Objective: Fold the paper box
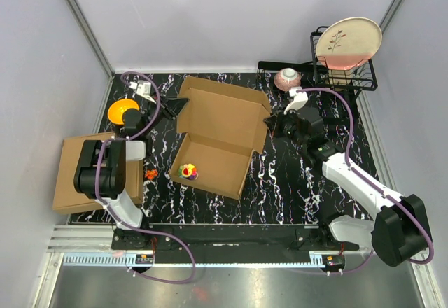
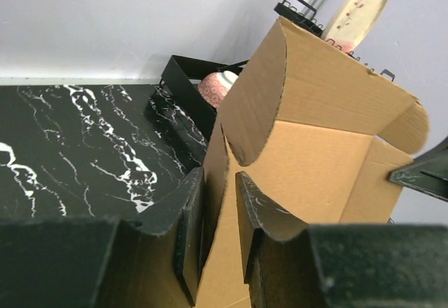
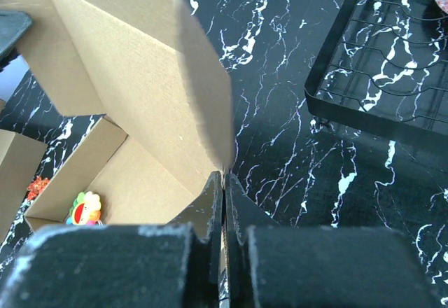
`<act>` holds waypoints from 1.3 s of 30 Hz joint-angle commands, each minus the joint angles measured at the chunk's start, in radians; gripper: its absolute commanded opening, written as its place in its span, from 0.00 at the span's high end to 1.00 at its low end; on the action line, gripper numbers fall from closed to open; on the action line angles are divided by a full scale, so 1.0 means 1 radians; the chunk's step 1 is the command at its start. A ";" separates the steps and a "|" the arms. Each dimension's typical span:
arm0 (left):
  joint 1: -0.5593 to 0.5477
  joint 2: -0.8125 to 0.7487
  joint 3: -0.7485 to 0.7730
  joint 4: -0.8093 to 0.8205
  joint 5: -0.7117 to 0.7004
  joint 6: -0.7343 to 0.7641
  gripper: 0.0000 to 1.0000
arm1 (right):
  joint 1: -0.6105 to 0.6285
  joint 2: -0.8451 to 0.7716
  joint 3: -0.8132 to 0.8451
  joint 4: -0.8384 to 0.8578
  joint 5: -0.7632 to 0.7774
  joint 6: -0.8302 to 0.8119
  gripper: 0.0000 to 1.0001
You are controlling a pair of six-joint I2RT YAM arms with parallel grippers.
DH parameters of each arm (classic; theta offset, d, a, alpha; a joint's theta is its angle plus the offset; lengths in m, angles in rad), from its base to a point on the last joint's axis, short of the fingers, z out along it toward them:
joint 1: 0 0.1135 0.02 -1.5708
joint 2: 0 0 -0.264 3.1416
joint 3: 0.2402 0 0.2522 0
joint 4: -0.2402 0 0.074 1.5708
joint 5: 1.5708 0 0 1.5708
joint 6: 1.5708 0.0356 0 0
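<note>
Two robot arms. The left arm (image 1: 105,171) and the right arm (image 1: 357,182) are each built from smooth white segments joined by bulky, rounded black housings. A thin purple cable (image 1: 348,129) loops loosely along each arm. Up close, the jaws are matte black with a rough, grainy surface and whitish scuffs along their edges.

Brown cardboard box (image 1: 217,136), open, lid raised, side flaps up, mid-table
</note>
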 commanded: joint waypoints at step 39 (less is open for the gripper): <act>-0.692 -0.244 -0.181 -0.107 -1.359 0.571 0.91 | 0.131 -0.056 0.000 0.049 0.361 -0.016 1.00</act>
